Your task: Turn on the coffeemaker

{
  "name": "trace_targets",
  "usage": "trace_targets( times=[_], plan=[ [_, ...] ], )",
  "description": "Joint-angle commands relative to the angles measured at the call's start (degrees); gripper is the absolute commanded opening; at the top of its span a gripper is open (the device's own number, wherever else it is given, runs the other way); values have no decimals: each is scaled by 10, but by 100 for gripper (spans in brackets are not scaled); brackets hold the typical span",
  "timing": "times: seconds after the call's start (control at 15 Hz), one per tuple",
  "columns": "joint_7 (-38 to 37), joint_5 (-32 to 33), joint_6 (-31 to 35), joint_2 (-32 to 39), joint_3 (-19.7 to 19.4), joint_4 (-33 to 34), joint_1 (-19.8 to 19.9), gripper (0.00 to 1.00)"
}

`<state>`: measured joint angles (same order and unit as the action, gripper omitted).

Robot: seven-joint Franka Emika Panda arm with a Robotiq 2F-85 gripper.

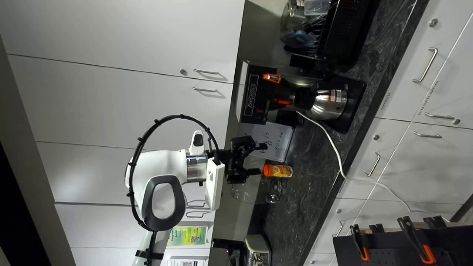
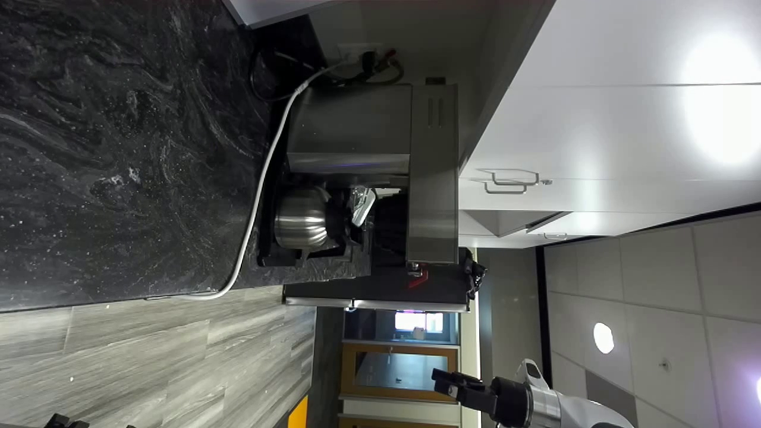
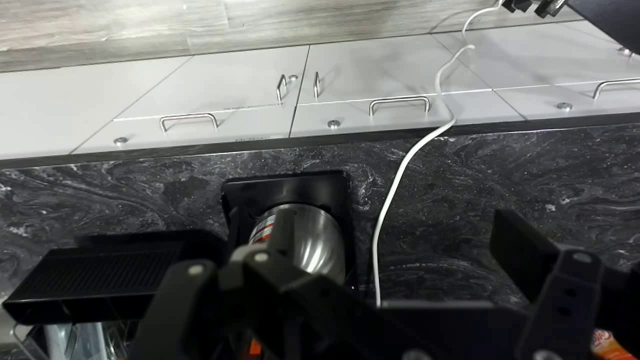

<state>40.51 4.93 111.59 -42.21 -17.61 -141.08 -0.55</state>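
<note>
The coffeemaker (image 1: 255,94), black and boxy with small red lit spots on its front, stands on the dark counter in an exterior view turned on its side. Its silvery carafe (image 1: 327,107) sits on the base. An exterior view shows the machine's grey metal side (image 2: 434,178) and the carafe (image 2: 303,223). In the wrist view the carafe (image 3: 320,242) is partly hidden by a finger; most of the machine's upper body is hidden. My gripper (image 1: 263,159) is open and empty, above the counter beside the coffeemaker, apart from it. It also shows open in the wrist view (image 3: 393,220).
A pale panel with handwriting (image 1: 279,142) stands beside the coffeemaker. An orange-capped bottle (image 1: 278,171) and clear glassware (image 1: 274,192) stand near the gripper. A black dish rack (image 1: 340,37) is on the machine's far side. A white cable (image 3: 392,200) crosses the counter. Cabinets hang above.
</note>
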Motion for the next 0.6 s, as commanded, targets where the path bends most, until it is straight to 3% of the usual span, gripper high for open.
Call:
trace_targets(
  times=[0.0,0.13,0.53],
  plan=[
    [3,-3,-1,1,4,2,5,100],
    [3,-2,-1,2,5,2,5,100],
    [26,15,108,48,-1,7,-1,100]
  ],
)
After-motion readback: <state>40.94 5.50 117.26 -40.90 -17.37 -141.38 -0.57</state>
